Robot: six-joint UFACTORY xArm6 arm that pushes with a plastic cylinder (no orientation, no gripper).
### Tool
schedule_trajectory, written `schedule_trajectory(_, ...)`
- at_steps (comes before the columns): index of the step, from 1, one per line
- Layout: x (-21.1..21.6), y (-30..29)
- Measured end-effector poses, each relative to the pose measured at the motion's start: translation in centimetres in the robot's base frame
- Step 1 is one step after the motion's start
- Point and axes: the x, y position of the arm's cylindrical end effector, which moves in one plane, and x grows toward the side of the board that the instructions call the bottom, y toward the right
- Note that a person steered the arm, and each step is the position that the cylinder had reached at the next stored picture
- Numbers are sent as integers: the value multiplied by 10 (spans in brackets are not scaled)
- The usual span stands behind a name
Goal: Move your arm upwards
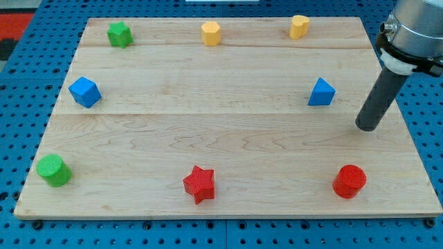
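Note:
My tip (367, 128) rests on the wooden board (221, 145) near its right edge. It stands to the right of and a little below the blue triangle block (321, 92), apart from it. The red cylinder (349, 181) lies below my tip, toward the view's bottom. The rod rises to the arm's grey body at the view's top right.
A green star (120, 34), a yellow hexagon block (210, 32) and a yellow block (299, 26) line the top edge. A blue cube (84, 91) sits at the left. A green cylinder (53, 170) and a red star (200, 184) lie along the bottom.

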Motion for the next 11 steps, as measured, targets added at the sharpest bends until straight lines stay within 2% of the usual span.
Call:
schedule_trajectory(4, -5, 5)
schedule_trajectory(5, -1, 32)
schedule_trajectory(7, -3, 41)
schedule_trajectory(8, -59, 36)
schedule_trajectory(9, -80, 32)
schedule_trajectory(11, -176, 42)
